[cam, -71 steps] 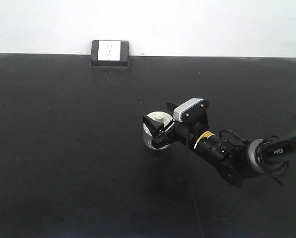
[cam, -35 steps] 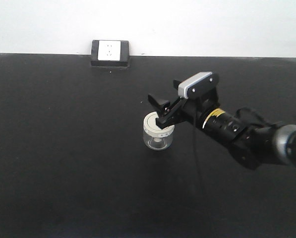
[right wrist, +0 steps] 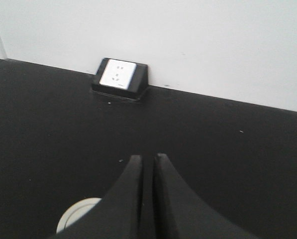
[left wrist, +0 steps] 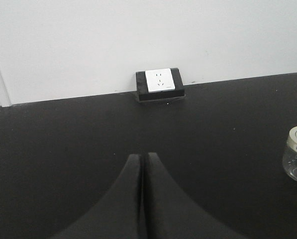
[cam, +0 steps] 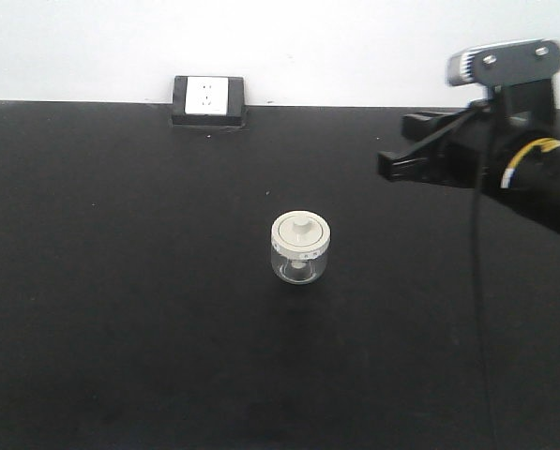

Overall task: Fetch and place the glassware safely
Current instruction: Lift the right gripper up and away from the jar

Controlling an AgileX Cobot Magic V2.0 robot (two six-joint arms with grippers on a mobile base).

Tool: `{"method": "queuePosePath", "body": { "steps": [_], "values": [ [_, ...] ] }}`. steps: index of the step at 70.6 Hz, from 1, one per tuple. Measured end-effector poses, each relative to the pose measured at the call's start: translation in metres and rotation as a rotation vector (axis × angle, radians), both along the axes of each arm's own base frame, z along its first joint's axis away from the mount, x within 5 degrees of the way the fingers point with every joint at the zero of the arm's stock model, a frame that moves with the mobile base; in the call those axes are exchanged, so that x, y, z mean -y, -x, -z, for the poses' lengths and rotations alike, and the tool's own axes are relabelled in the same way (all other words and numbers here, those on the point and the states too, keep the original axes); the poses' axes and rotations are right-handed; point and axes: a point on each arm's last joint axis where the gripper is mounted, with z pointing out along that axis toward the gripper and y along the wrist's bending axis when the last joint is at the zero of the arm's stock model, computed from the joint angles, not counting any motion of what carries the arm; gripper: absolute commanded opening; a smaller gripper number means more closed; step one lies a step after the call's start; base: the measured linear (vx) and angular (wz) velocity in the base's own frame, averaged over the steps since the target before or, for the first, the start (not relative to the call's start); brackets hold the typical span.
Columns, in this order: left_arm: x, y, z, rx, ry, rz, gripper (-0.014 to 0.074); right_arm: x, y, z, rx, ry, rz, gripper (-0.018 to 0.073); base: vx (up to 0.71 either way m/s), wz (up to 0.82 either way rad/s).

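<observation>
Clearly, the right gripper [cam: 388, 165] had its fingers pressed together, holding nothing, and so had the left gripper [left wrist: 144, 199]. Below and ahead of the right gripper the glass jar [cam: 299, 247] stood upright on the black table [cam: 120, 309]. It looked light, smooth and fragile; the body under the lid [cam: 300, 232] seemed the safest grip. Farther away sat the wall socket [cam: 208, 99].

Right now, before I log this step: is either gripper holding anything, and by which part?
Nothing is held. The right gripper is up and clear of the jar, shut on nothing. The left gripper is also shut and bare.
</observation>
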Motion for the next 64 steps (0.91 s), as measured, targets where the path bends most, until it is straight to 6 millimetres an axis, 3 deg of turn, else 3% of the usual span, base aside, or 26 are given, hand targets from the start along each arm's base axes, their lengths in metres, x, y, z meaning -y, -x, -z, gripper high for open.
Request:
{"method": "queuePosePath", "body": {
  "steps": [16,25,47,64],
  "values": [
    [0.000,0.000,0.000,0.000,0.000,0.000,-0.0007,0.020,0.041,-0.032,0.011,-0.007,0.064,-0.0008,0.00,0.00],
    [0.000,0.000,0.000,0.000,0.000,0.000,-0.0007,0.028,0.066,-0.039,0.058,-0.024,0.065,-0.0008,0.00,0.00],
    [0.000,0.000,0.000,0.000,0.000,0.000,-0.0007,0.049,0.129,-0.021,0.129,-0.045,0.064,-0.0005,0.00,0.00],
    [0.000,0.000,0.000,0.000,0.000,0.000,-0.0007,0.061,0.166,-0.001,0.185,-0.062,0.064,-0.0003,0.00,0.00]
  ]
}}
